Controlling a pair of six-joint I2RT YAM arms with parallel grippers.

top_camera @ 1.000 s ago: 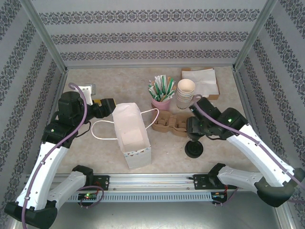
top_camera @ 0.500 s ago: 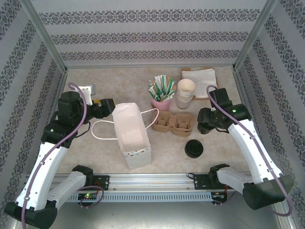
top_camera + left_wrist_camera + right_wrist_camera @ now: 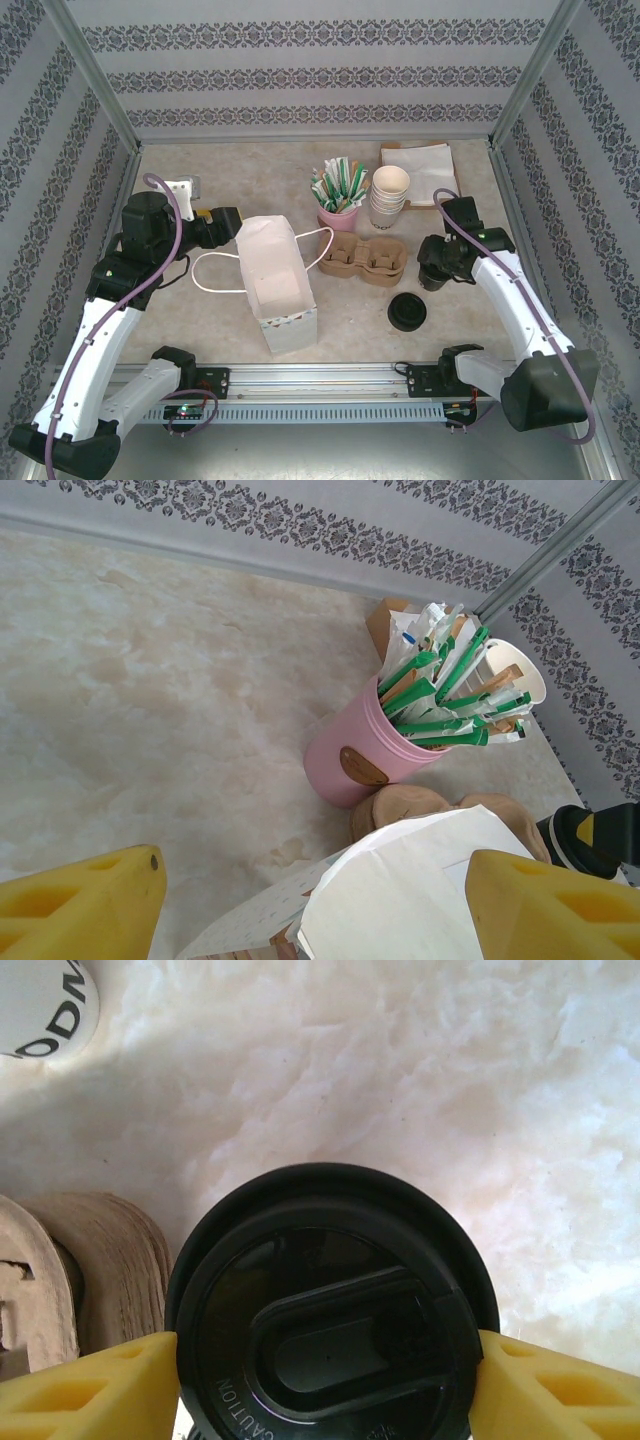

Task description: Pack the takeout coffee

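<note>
**Takeout coffee clamped in the right tool**

The right tool is clenched on the takeout coffee, with its yellow fingers pressed against both sides of the black lid. Whether the cup is lifted off the desk cannot be told. From above, it is seen just right of the cardboard carrier and beyond a loose black lid. The left tool is spread wide, with the top of the white paper bag beyond its fingers.
</note>
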